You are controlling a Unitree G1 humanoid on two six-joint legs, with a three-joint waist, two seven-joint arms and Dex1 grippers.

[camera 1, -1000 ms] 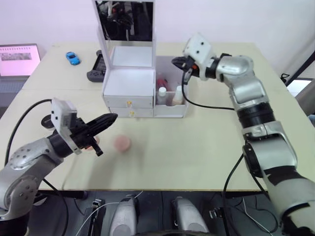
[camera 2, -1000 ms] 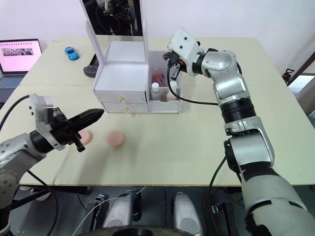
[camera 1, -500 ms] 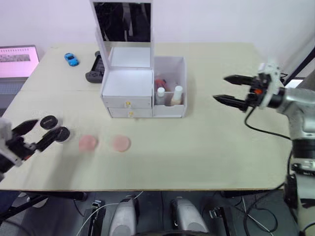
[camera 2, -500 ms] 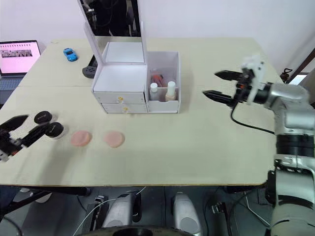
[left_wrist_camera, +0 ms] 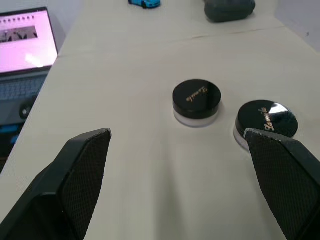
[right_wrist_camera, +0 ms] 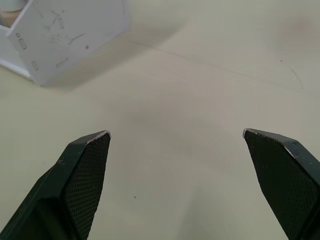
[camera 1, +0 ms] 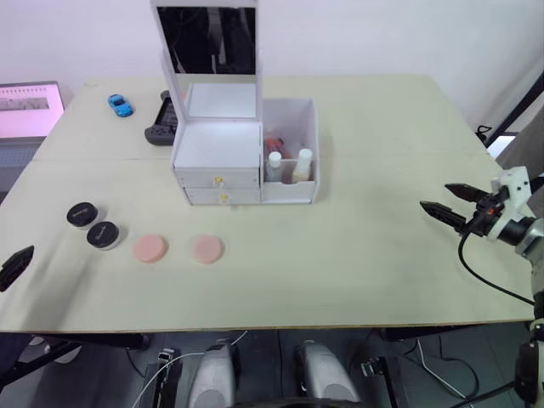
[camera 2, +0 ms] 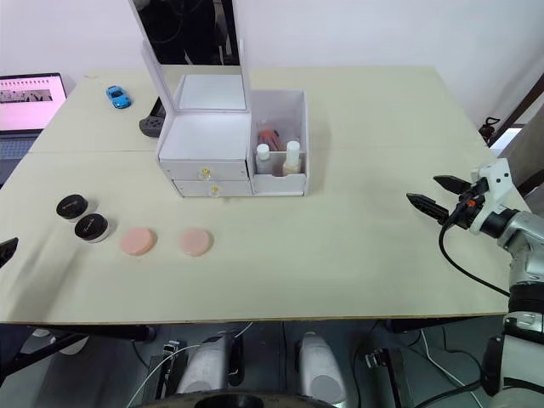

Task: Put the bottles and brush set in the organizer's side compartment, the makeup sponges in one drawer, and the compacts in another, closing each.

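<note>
Head views: the white organizer [camera 1: 218, 161] stands toward the far middle of the surface [camera 1: 357, 246], its mirrored lid raised and both front drawers shut; its side compartment [camera 1: 291, 153] holds two small bottles [camera 1: 289, 165] and a reddish item behind them that I cannot make out. Two black-lidded compacts [camera 1: 92, 224] lie close together near the surface's left edge, and two pink makeup sponges [camera 1: 178, 249] lie side by side just to their right, in front of the organizer and apart from it. A blue toy car [camera 1: 120, 104], a dark game controller [camera 1: 160, 121] and a laptop [camera 1: 30, 106] occupy the far left. My right fingers [camera 1: 445, 201] hover spread wide over the right edge of the surface, holding nothing, well apart from the organizer; one tip of my left fingers [camera 1: 15, 267] shows at the left edge, near the compacts. Left wrist view: my left fingers [left_wrist_camera: 180, 145] are spread wide and empty, with the two compacts on the surface just beyond them, untouched. Right wrist view: my right fingers [right_wrist_camera: 176, 137] are spread wide over bare surface, a corner of the organizer ahead.
</note>
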